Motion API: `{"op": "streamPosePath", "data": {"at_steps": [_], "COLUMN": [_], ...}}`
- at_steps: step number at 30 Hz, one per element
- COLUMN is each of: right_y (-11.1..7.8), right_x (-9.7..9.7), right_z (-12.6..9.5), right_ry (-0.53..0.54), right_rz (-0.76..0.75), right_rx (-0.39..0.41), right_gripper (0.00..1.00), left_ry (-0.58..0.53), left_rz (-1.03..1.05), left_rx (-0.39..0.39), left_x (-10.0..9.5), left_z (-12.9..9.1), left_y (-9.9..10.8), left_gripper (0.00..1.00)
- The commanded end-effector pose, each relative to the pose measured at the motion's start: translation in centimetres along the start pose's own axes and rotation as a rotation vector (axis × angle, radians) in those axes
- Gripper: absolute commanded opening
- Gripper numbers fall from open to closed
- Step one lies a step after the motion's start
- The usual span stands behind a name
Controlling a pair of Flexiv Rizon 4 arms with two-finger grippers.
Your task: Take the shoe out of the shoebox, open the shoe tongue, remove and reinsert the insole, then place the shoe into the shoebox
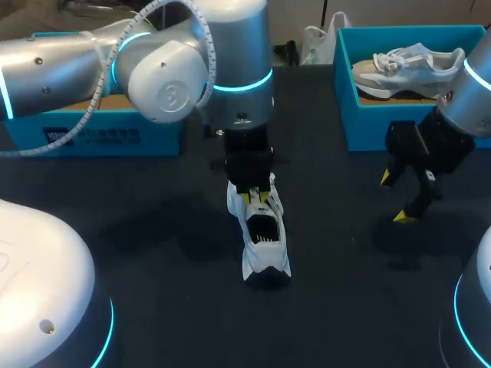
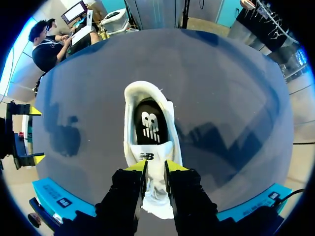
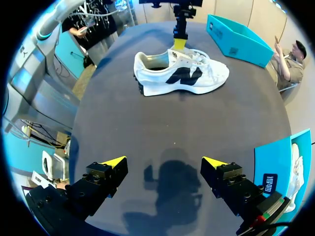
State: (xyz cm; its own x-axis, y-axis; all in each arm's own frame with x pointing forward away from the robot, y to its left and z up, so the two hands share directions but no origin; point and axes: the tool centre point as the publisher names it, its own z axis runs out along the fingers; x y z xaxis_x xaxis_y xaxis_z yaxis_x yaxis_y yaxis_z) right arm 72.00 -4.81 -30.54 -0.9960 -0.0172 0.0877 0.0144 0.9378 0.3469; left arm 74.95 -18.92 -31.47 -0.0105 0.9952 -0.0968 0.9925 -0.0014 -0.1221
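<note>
The left fingers pinch the tongue of the white shoe, which stands mid-counter, outside the blue shoebox at far left. The insole lies inside, so pulling it, refitting and boxing remain, I judge. The right fingers hang spread and empty at the right
</note>
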Motion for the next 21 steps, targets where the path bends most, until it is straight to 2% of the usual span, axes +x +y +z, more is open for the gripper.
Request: {"op": "streamPosePath", "data": {"at_steps": [1,4,7,9,14,16,17,18,19,20,21], "right_y": [0.1,0.1,0.1,0.1,0.1,0.1,0.1,0.1,0.1,0.1,0.1], "right_x": [0.0,0.0,0.0,0.0,0.0,0.0,0.0,0.0,0.0,0.0,0.0], "right_z": [0.1,0.1,0.1,0.1,0.1,0.1,0.1,0.1,0.1,0.1,0.1], "right_ry": [-0.001,-0.001,-0.001,-0.001,-0.001,-0.001,-0.001,-0.001,-0.001,-0.001,-0.001], "right_rz": [0.001,0.001,0.001,0.001,0.001,0.001,0.001,0.001,0.001,0.001,0.001], "right_rx": [0.004,0.004,0.004,0.004,0.004,0.004,0.004,0.004,0.004,0.004,0.004], "right_gripper": [1.00,1.00,1.00,1.00,1.00,1.00,1.00,1.00,1.00,1.00,1.00], "left_ry": [0.011,0.042,0.047,0.021,-0.034,-0.039,-0.030,-0.012,0.000,0.005,0.013], "left_rz": [-0.009,-0.007,0.000,0.001,-0.016,-0.076,-0.114,-0.167,-0.184,-0.202,-0.218], "left_rx": [0.016,0.015,0.027,0.016,-0.043,-0.025,0.009,0.028,0.062,0.073,0.053], "left_x": [-0.2,-0.3,0.2,0.6,1.4,1.5,1.6,1.5,1.5,1.5,1.5], "left_z": [1.7,3.5,4.1,3.2,-0.9,-2.2,-2.7,-3.0,-3.3,-3.7,-4.1], "left_y": [-0.3,-1.0,-1.6,-2.0,-3.1,-3.4,-3.6,-3.6,-3.7,-3.8,-3.9], "left_gripper": [0.20,0.20,0.21,0.20,0.22,0.27,0.34,0.47,0.87,1.00,1.00]}}
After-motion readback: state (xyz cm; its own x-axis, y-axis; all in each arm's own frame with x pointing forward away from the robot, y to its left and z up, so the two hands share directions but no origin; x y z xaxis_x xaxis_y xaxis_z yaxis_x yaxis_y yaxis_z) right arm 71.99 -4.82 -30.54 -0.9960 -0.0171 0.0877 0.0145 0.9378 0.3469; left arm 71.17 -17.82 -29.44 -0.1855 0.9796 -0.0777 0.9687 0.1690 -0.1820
